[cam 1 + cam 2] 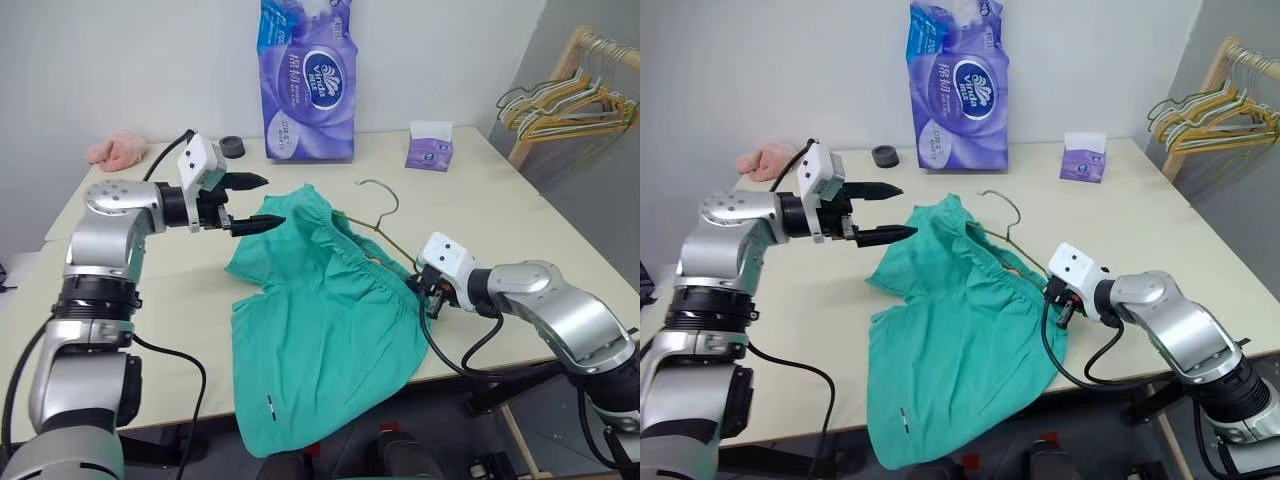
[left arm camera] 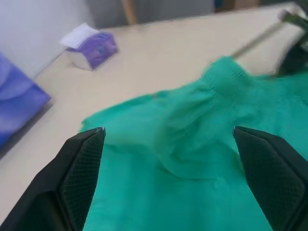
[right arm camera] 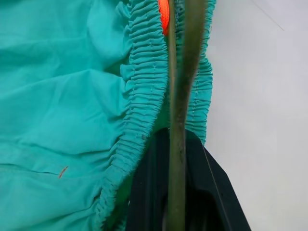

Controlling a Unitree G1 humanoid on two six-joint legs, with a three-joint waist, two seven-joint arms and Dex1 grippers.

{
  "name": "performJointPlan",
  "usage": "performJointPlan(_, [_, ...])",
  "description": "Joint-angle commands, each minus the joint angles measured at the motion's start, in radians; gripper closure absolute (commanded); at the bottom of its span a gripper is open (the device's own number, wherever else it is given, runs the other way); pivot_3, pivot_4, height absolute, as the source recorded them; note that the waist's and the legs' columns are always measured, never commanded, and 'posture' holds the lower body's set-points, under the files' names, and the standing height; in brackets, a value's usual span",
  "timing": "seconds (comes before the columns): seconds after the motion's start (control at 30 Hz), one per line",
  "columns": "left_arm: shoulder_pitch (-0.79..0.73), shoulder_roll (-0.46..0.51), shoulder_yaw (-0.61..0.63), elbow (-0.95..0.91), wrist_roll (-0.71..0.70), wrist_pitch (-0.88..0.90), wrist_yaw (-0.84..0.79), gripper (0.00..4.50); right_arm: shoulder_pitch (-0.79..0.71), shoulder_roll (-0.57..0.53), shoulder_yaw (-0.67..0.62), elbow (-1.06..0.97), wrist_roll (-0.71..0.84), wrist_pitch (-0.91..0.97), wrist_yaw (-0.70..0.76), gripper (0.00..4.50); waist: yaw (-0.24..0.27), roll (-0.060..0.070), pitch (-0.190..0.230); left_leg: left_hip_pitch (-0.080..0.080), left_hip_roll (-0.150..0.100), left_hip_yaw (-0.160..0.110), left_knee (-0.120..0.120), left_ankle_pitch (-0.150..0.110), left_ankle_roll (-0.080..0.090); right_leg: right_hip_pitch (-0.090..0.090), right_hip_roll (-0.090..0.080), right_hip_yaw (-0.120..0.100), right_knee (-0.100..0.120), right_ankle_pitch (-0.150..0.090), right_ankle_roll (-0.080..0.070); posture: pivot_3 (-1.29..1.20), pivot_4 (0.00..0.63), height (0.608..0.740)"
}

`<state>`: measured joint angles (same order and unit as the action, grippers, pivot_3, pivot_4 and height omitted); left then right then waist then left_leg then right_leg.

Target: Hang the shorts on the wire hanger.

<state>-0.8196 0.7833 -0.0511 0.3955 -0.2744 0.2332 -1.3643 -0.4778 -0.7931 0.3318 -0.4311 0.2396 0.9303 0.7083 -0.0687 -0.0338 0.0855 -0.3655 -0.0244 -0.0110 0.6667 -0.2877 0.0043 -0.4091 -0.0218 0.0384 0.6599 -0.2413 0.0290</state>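
The teal-green shorts (image 1: 320, 330) lie spread on the table, their lower part drooping over the front edge. The wire hanger (image 1: 385, 203) runs through the gathered waistband, and its hook sticks out on the far side. My right gripper (image 1: 428, 292) is shut on the hanger's wire at the near right end of the waistband; in the right wrist view the wire (image 3: 175, 120) comes out from between the black fingers (image 3: 154, 192). My left gripper (image 1: 272, 201) hovers open just left of the shorts' far corner, holding nothing, its fingertips (image 2: 86, 163) wide apart above the fabric (image 2: 192, 159).
At the back of the table (image 1: 500, 200) stand a purple tissue pack (image 1: 308, 85), a small purple tissue box (image 1: 430, 148), a black round item (image 1: 232, 146) and a pink cloth (image 1: 118, 150). A wooden rack with bunched hangers (image 1: 570, 100) stands off the right side.
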Motion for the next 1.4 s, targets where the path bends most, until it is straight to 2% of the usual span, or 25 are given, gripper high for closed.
performJointPlan(0.03, [-0.016, 0.024, -0.056, -0.02, 0.036, -0.06, -0.106, 0.02, -0.007, -0.019, 0.017, -0.034, -0.043, -0.05, 0.015, 4.5, -0.002, 0.0, 0.0, 0.0, 0.0, 0.0, 0.0, 0.0, 0.0, 0.0, 0.0, 0.0, 0.0, 0.0, 0.0, -0.12, 0.03, 0.74])
performJointPlan(0.13, [-0.017, -0.001, -0.107, 0.0, 0.081, -0.129, -0.131, 0.02, -0.019, -0.025, 0.041, -0.039, -0.073, -0.077, 0.028, 4.5, -0.004, 0.0, 0.0, 0.0, 0.0, 0.0, 0.0, 0.0, 0.0, 0.0, 0.0, 0.0, 0.0, 0.0, 0.0, -0.13, 0.03, 0.74])
performJointPlan(0.4, [-0.039, -0.114, -0.136, 0.099, 0.135, -0.222, -0.093, 0.02, -0.03, -0.036, 0.08, -0.088, -0.135, -0.113, 0.065, 4.5, -0.018, 0.0, 0.0, -0.001, 0.0, 0.0, 0.001, 0.0, 0.0, 0.0, 0.001, 0.0, 0.0, 0.0, 0.0, -0.15, 0.037, 0.74])
performJointPlan(0.63, [-0.004, -0.13, -0.176, 0.115, 0.163, -0.255, -0.152, 0.02, -0.03, -0.032, 0.079, -0.115, -0.166, -0.125, 0.086, 4.5, -0.022, 0.0, 0.0, -0.001, 0.0, -0.001, 0.001, 0.0, 0.0, 0.0, 0.001, 0.0, 0.0, 0.0, 0.0, -0.16, 0.041, 0.74])
performJointPlan(0.73, [-0.007, -0.139, -0.178, 0.133, 0.17, -0.26, -0.149, 0.58, -0.031, -0.032, 0.079, -0.121, -0.175, -0.133, 0.095, 4.5, -0.022, 0.0, 0.0, -0.001, 0.0, -0.001, 0.001, 0.0, 0.0, 0.0, 0.001, 0.0, 0.0, 0.0, 0.0, -0.16, 0.041, 0.74])
performJointPlan(1.17, [0.013, -0.164, -0.173, 0.138, 0.173, -0.263, -0.138, 4.49, -0.056, -0.046, 0.072, -0.14, -0.22, -0.182, 0.154, 4.5, -0.029, 0.0, 0.0, -0.001, 0.0, -0.001, 0.002, 0.0, 0.0, 0.0, 0.001, 0.0, 0.0, 0.0, 0.0, -0.17, 0.044, 0.74])
performJointPlan(1.4, [0.016, -0.172, -0.169, 0.152, 0.187, -0.284, -0.124, 4.49, -0.037, -0.106, 0.061, -0.165, -0.248, -0.21, 0.21, 4.5, -0.029, 0.0, 0.0, -0.001, 0.0, -0.001, 0.002, 0.0, 0.0, 0.0, 0.001, 0.0, 0.0, 0.0, 0.0, -0.17, 0.047, 0.74])
